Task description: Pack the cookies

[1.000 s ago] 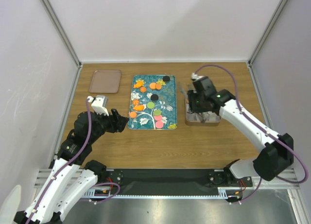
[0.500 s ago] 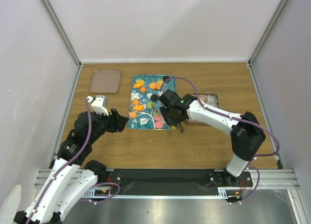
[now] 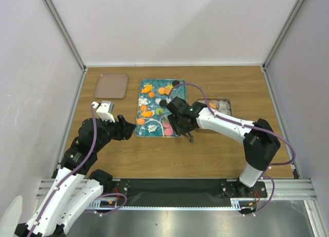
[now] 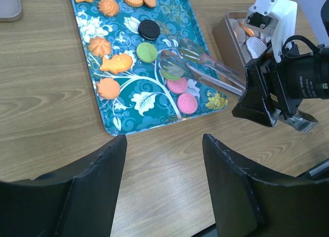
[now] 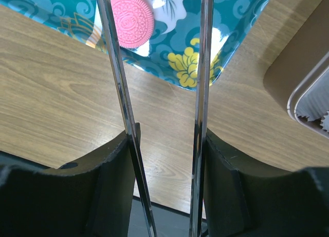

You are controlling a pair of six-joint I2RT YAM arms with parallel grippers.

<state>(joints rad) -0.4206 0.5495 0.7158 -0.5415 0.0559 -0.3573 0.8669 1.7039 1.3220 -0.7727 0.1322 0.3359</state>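
Wood-grain table (image 3: 216, 149) boxed in by plain white walls carries a glossy teal floral rectangular tray (image 3: 181, 95), a shallow brown metal tin (image 3: 224, 104) with pleated paper cups, and a flat brown lid (image 3: 111, 86). The right gripper (image 5: 167, 180) is clamped on silver metal tongs (image 4: 205, 62), its black fingers pressing the two thin arms from outside; the slotted spoon ends hang apart over the tray's near right part, just beside a green disc and the embossed pink ones. The cookies (image 4: 149, 29), small flat rounds, fish and flower shapes in orange, black, green and pink, lie on the tray. The left gripper (image 4: 164, 160) hovers near the tray's near left corner, jaws wide apart, holding nothing.
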